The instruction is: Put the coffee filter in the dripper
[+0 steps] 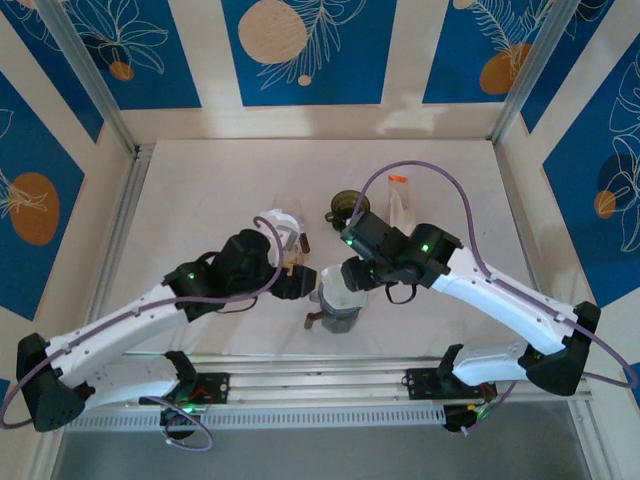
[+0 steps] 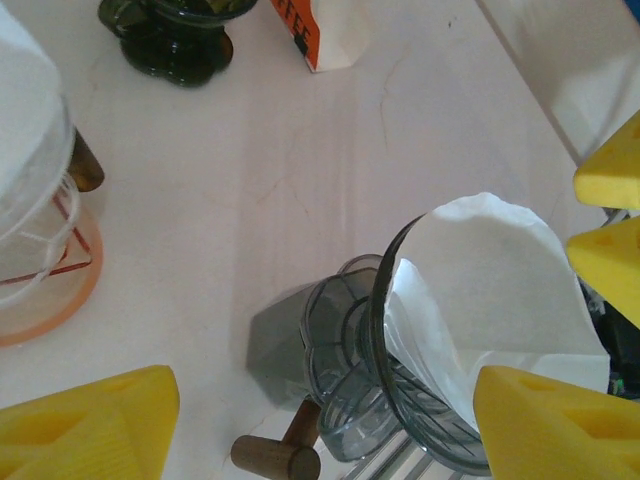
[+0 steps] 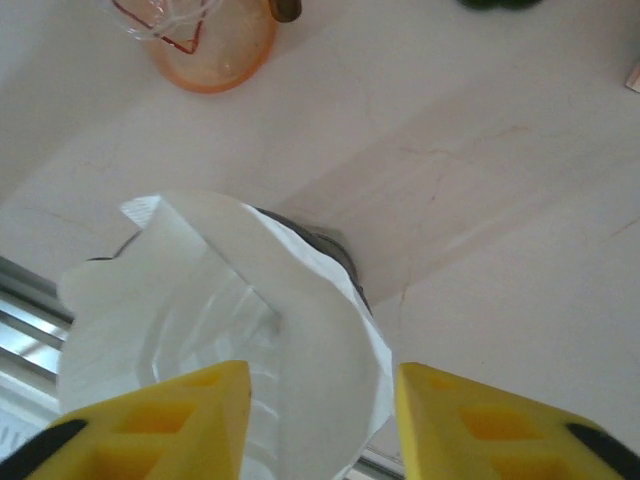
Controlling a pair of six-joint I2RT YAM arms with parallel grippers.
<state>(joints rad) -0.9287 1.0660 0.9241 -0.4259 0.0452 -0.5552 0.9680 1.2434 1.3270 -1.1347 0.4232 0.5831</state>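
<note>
Two hands close on the dripper [image 1: 338, 312], which stands on the counter [image 1: 200, 190] near its front edge, a grey glass piece with a short wooden handle [image 2: 278, 458] jutting from its near-left side. The coffee filter [image 2: 500, 290] sits inside the dripper's bowl, its white paper cone open. Its rim rises above the glass and leans toward the dripper's right side.

The left hand [image 2: 325, 385] hangs just left of the dripper with its fingers spread wide. One yellow finger is well out over bare counter and the other is low against the dripper's left side, at the filter's lower edge. It has hold of nothing.

The right hand [image 3: 320, 375] is directly over the dripper, its fingers partly apart and set either side of the filter's near rim. The paper bulges across the gap between them. Whether either finger presses on the paper cannot be told, but the fingers are not closed on it.

Behind the dripper and to its left, an orange-based stand [image 2: 60, 290] holds more white paper, close beside the left arm's wrist. Farther behind the dripper, a dark green dripper [image 2: 175, 40] rests on the counter. A white carton [image 2: 325, 35] with orange print stands just to the right of that green piece. Both are well apart from the grey dripper, with bare counter between. The two hands crowd the dripper from both sides, and in the overhead view the right one covers part of its rim.
</note>
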